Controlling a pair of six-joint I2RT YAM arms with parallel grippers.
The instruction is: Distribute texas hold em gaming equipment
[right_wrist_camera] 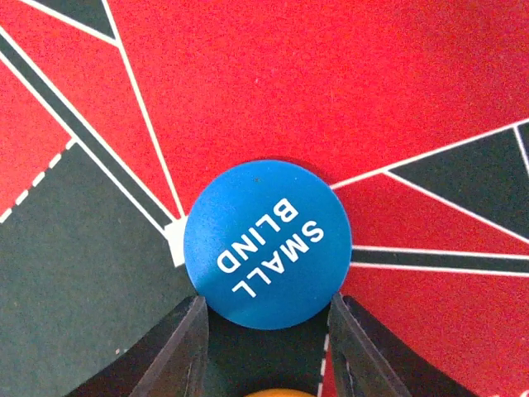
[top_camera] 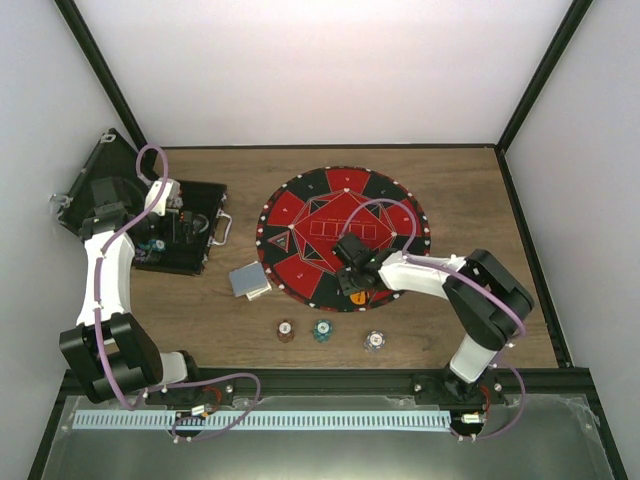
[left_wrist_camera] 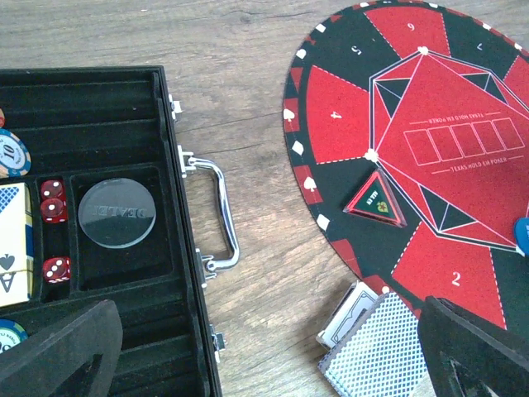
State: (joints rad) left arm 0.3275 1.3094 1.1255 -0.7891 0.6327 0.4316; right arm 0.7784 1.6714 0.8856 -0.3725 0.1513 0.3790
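1. Blue disc [right_wrist_camera: 267,244] marked SMALL BLIND lies flat on the red-and-black mat [right_wrist_camera: 331,83], toward its 5 o'clock rim.
2. Right gripper [right_wrist_camera: 266,304] brackets the disc at its 5 and 7 o'clock edges. I cannot tell whether it is squeezing or only touching.
3. Left gripper [left_wrist_camera: 269,322] gapes wide and empty over the open case [left_wrist_camera: 99,107].
4. Likely light, stiff and slick — so pinch opposite edges at the widest span.

Three chip stacks [top_camera: 286,329], three red dice [left_wrist_camera: 54,209], one blue disc [right_wrist_camera: 267,244], one round mat [top_camera: 342,181], one black case [left_wrist_camera: 99,91]
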